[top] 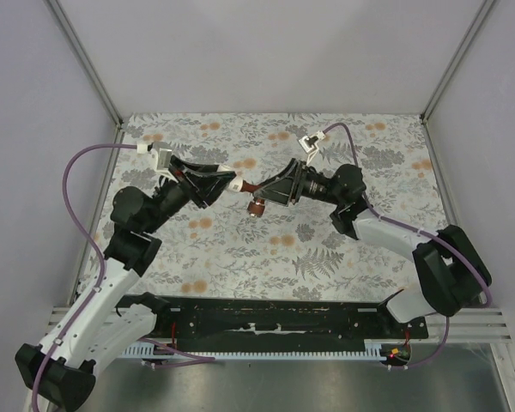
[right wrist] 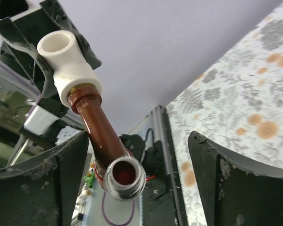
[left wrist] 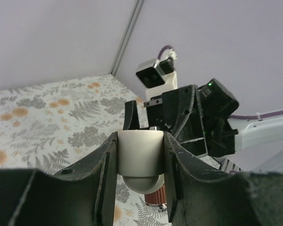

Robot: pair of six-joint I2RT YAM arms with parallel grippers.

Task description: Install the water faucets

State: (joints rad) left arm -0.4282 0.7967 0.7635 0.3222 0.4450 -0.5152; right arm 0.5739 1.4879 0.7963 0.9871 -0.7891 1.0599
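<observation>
A small dark red-brown faucet [top: 256,202] with a silvery tip [right wrist: 125,179] is joined to a white pipe fitting [top: 234,184]. Both hang above the middle of the floral table. My left gripper [top: 227,183] is shut on the white fitting [left wrist: 140,155], and the ribbed end of the faucet [left wrist: 155,195] shows below it. In the right wrist view the faucet [right wrist: 101,134] runs from the fitting [right wrist: 68,66] down between my right gripper's [right wrist: 139,155] fingers. The jaws stand wide apart, and the spout lies close to the left finger [right wrist: 70,169]. My right gripper [top: 273,192] is open.
The floral tablecloth [top: 240,249] covers the table. Plain walls with metal corner posts [top: 86,69] enclose it on three sides. A black rail [top: 275,318] runs along the near edge between the arm bases. Purple cables [top: 77,172] loop from both wrists.
</observation>
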